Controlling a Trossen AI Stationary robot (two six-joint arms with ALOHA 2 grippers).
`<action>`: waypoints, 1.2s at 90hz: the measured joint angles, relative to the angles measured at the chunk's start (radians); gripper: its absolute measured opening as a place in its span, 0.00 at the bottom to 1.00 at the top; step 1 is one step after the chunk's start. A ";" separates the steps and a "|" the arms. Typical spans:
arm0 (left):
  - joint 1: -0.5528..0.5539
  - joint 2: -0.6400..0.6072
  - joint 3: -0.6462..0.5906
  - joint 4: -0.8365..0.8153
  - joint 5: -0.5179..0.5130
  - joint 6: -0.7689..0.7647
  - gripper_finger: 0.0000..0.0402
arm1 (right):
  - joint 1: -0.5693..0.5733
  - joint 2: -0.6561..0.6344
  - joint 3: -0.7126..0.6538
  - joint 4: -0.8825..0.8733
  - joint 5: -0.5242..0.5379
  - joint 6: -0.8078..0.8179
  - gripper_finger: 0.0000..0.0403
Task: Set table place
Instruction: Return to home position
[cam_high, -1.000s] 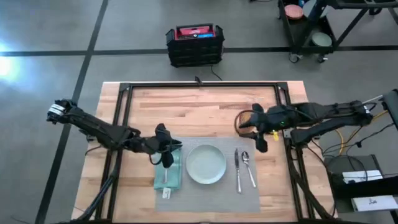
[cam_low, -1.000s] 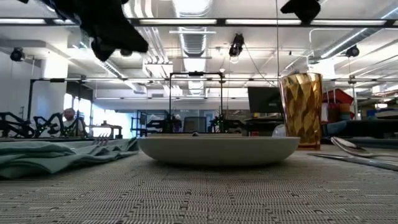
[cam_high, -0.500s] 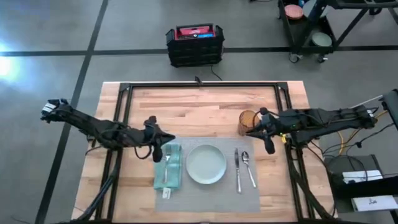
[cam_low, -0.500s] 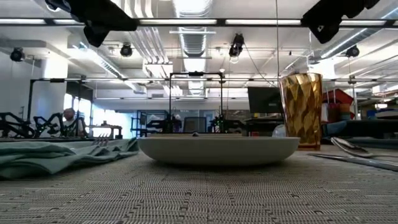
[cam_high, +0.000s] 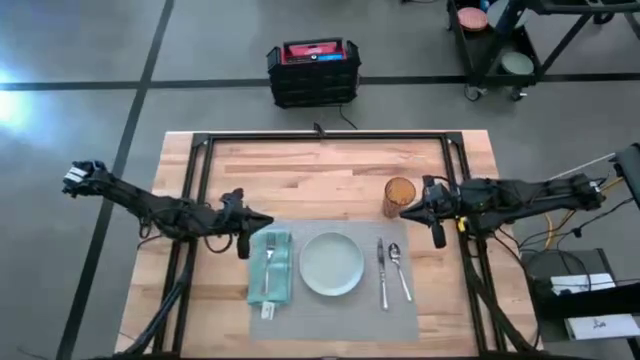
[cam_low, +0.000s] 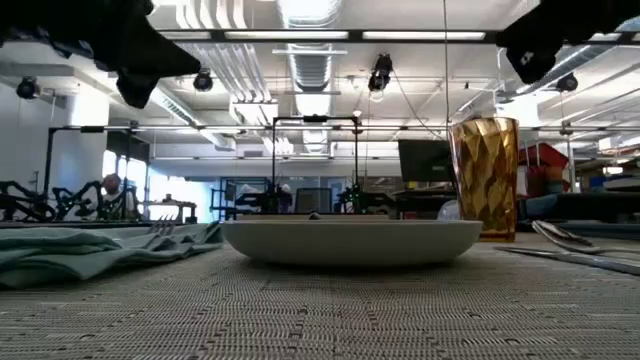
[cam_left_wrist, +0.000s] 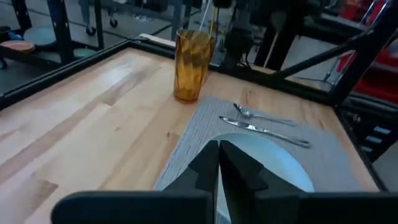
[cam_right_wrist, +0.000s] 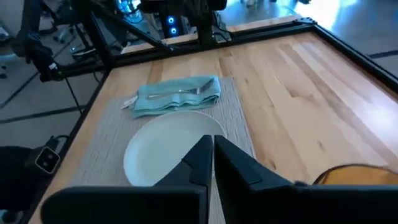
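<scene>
A pale round plate (cam_high: 332, 264) serves as the reference. Just to its left lies a folded teal napkin (cam_high: 281, 272) with a fork (cam_high: 268, 264) on top. To the plate's right lie a knife (cam_high: 381, 272) and then a spoon (cam_high: 399, 268), side by side. An amber faceted cup (cam_high: 399, 196) stands upright beyond the spoon. Far behind the plate, a black crate (cam_high: 313, 74) with red contents sits on the floor.

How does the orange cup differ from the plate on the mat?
The orange cup is tall, faceted, amber, standing on the bare table just off the placemat; the plate is low, pale, smooth, lying mid-mat. Both are round from above.
</scene>
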 joint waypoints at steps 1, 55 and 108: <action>0.000 -0.005 -0.002 0.002 0.000 -0.001 0.00 | 0.000 -0.003 -0.006 0.005 0.000 0.000 0.00; 0.000 -0.070 -0.043 0.026 -0.077 0.080 0.00 | 0.000 -0.144 -0.254 0.162 -0.019 0.034 0.01; 0.004 -0.185 -0.099 0.038 -0.059 0.164 0.01 | -0.015 -0.309 -0.460 0.465 -0.080 -0.059 0.01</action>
